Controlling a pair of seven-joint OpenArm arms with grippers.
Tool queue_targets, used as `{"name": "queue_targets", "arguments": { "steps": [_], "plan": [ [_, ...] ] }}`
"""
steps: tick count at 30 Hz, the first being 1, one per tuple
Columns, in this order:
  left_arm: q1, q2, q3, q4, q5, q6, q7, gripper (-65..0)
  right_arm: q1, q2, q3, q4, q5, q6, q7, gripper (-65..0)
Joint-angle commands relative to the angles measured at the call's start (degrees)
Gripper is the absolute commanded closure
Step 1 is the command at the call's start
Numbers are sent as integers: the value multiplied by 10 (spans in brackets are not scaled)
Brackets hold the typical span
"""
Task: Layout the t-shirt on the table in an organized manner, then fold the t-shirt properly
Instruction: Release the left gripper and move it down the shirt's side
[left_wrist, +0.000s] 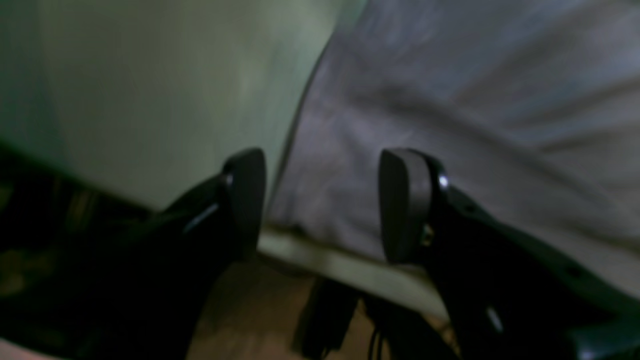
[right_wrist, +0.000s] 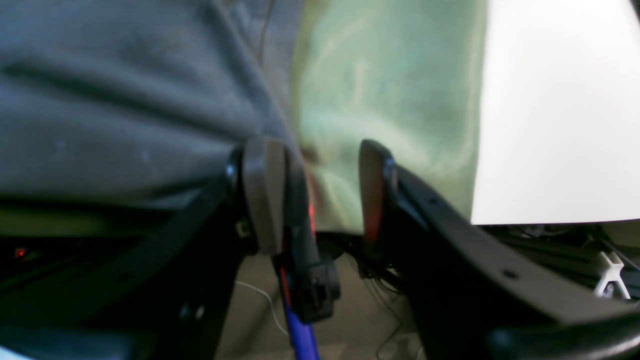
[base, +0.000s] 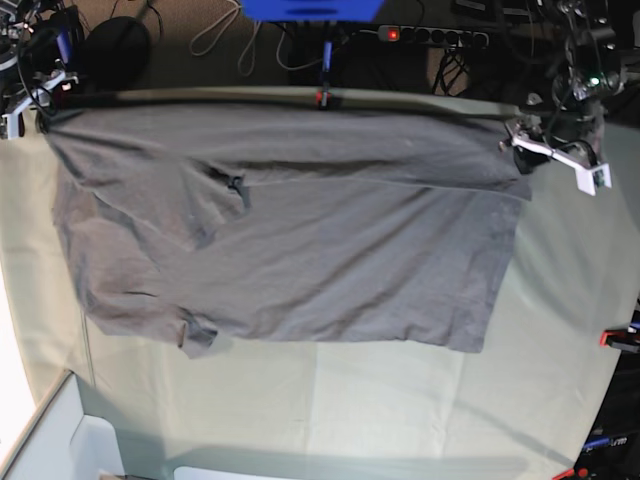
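With both the left gripper (left_wrist: 320, 205) and right gripper (right_wrist: 320, 195) parted, empty beside the t-shirt (base: 290, 230), smooth wrinkles before folding further.

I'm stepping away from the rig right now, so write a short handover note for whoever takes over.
Left gripper: open, empty, at the t-shirt's corner by the table edge.
Right gripper: open, empty, at the shirt's opposite corner on the same edge.
T-shirt: one long side folded over onto the body with its sleeve, one long edge along the table edge nearest the arms, some wrinkles, one sleeve bunched near the opposite edge.
Done: layout and the first side fold.
Left: smooth that sleeve, then the remaining folds.
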Motion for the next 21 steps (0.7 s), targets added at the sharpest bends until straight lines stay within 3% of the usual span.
{"name": "queue_targets", "arguments": {
  "steps": [1, 6, 11, 15, 19, 21],
  "plan": [
    [-1, -5, -4, 16, -3, -1, -7, -352, 1, 7, 9, 15, 6, -4, 14, -252],
    [-57, -2, -4, 22, 3, 0, -8, -352, 37, 6, 18, 17, 6, -4, 10, -256],
    [-173, -2, -2, -40, 4, 1, -11, -352, 76, 6, 41, 12, 4, -4, 9, -256],
    [-293, -6, 0, -161, 4, -2, -13, -352, 88, 6, 32, 15, 3, -4, 9, -256],
    [-435, -12, 1, -353, 12, -3, -17, -352, 95, 6, 32, 14, 3, -4, 9, -256],
    [-495, -16, 7, -447, 36, -4, -49, -352, 95, 6, 32, 16, 3, -4, 9, -256]
  ]
}}
